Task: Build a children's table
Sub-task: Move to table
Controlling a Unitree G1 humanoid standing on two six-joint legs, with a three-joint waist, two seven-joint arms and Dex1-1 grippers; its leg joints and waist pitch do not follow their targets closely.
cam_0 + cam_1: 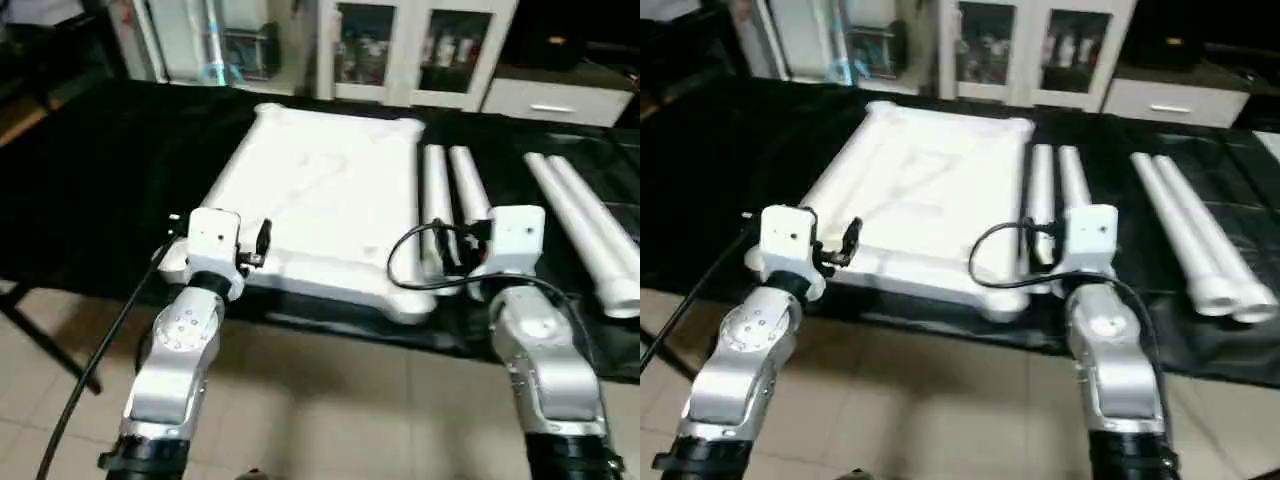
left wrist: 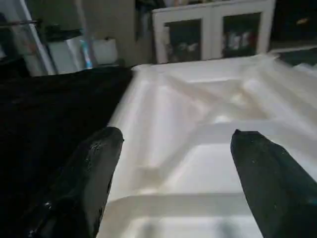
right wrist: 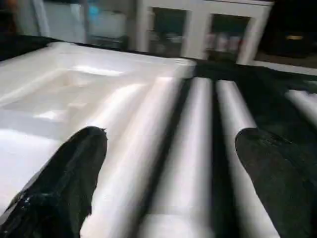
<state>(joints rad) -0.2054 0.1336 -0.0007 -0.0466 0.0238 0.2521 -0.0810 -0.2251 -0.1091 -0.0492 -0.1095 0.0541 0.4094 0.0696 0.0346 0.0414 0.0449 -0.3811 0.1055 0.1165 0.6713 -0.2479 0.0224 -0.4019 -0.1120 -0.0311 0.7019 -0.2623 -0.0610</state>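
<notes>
I see the tabletop (image 1: 320, 205) lying ribbed side up on the black table (image 1: 90, 190), long axis running away from me, four legs (image 1: 445, 200) parallel beside it. Left gripper (image 2: 173, 144) and right gripper (image 3: 171, 144) are spread, empty.

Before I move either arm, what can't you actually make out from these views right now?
- Near ends of the two legs beside the table top: covered by the right gripper's camera housing and cable in the eye views.
- Table top's near left corner: behind the left wrist in the eye views.
- Corner sockets: too blurred in the wrist views to judge.
- Cabinet contents: too small.
</notes>
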